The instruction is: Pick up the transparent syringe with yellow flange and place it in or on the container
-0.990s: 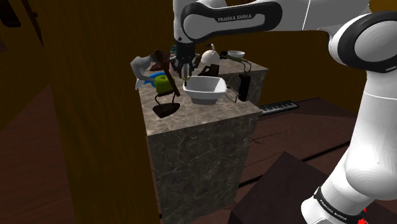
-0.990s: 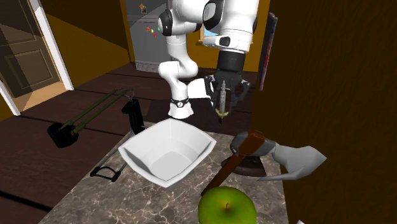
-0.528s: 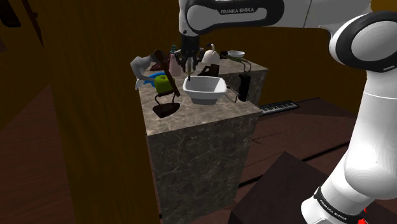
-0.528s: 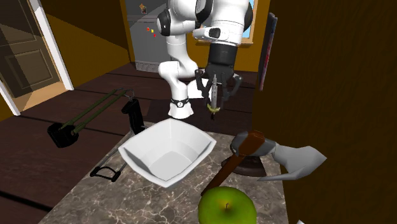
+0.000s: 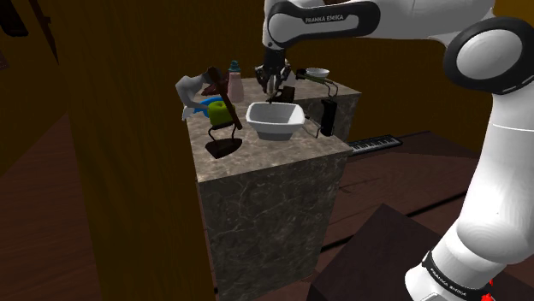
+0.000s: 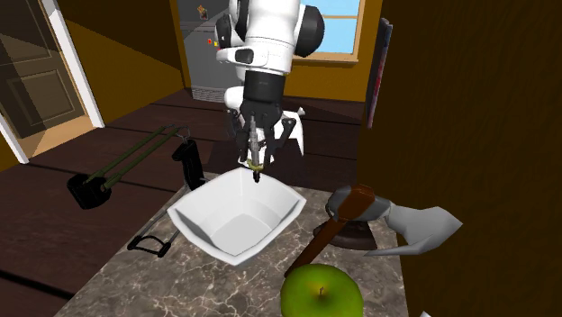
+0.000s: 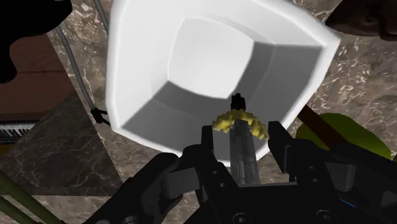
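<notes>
The tool (image 7: pixel 243 137) is clamped on the syringe (image 6: pixel 257 158), which hangs upright with its flange downward; the bowl (image 7: pixel 118 83) lies directly beneath the tool, just inside its rim.

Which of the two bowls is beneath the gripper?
The large square white bowl; the gripper holds the syringe over its rim. The small round bowl stands at the far corner.

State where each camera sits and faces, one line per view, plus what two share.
Shoulder view: beside the white arm, looking down over the marble counter; the arm reaches to the black gripper above the white square bowl.
Second exterior view: across the counter, facing the arm head-on.
Wrist view: on the hand, looking into the bowl; fingers clasp the transparent syringe with yellow flange.
Shared: both exterior views show gripper over bowl.
</notes>
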